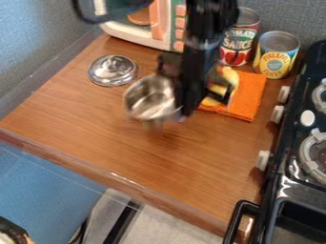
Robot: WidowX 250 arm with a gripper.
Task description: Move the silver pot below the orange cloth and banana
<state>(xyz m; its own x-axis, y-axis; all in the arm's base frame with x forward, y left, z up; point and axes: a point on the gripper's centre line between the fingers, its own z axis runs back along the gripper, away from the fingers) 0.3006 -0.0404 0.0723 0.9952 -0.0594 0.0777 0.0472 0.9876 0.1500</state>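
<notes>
Pot hangs beside the gripper, fingers seemingly clenched on its rim, which lets us carry it below the orange cloth and banana

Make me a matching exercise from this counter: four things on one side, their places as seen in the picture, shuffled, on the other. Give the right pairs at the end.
Things
1. Silver pot
2. Silver lid
3. Banana
4. Yellow-labelled can

Places
A. Just right of the red-labelled can
B. Between the lid and the orange cloth
C. On the orange cloth
D. Farthest left of the four things

Right pairs: 1-B, 2-D, 3-C, 4-A
</notes>
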